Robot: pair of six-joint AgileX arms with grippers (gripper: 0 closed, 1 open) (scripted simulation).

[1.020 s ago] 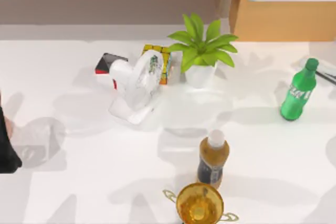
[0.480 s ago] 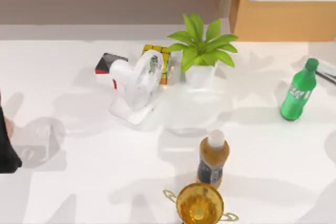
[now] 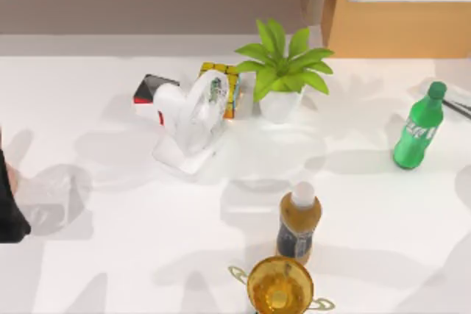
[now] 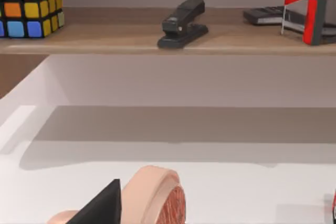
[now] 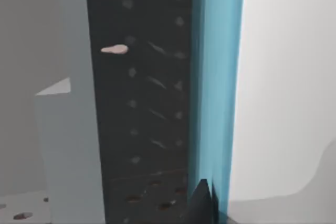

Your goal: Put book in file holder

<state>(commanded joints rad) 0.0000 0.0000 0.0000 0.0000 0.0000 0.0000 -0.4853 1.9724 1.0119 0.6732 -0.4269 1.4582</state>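
A dark tip of my right claw [image 5: 202,203] lies against the foot of the book [image 5: 218,77]. I cannot tell whether the claw is apart, together or clamped on it. The book stands upright, a smooth, plain light-blue strip running from top to bottom of the right wrist view. It is pressed close beside a dark, matt panel of the file holder [image 5: 139,103], which is dotted with rows of small holes. A flat grey-blue wall of the holder rises on the panel's other side. I cannot tell whether the book is inside a slot or only alongside it, nor where on the counter the two stand.

My left claw [image 4: 102,211] shows as a black wedge just beside a rounded peach-coloured thing [image 4: 157,198] with a ribbed reddish face. I cannot tell its state either. That arm sits parked at the left edge of the counter [image 3: 110,255].

The counter is smooth and white. Toward its back edge lie a flat red-and-black object [image 3: 151,87], a glossy white rounded thing [image 3: 184,119] and a colour cube [image 3: 222,86], all close together. Next to them is a leafy green plant [image 3: 283,64] in a white pot. A green plastic bottle [image 3: 418,126] stands near the right edge. At the front edge, an amber bottle [image 3: 298,218] with a white cap stands just behind a shiny gold cup [image 3: 280,284] with two handles.
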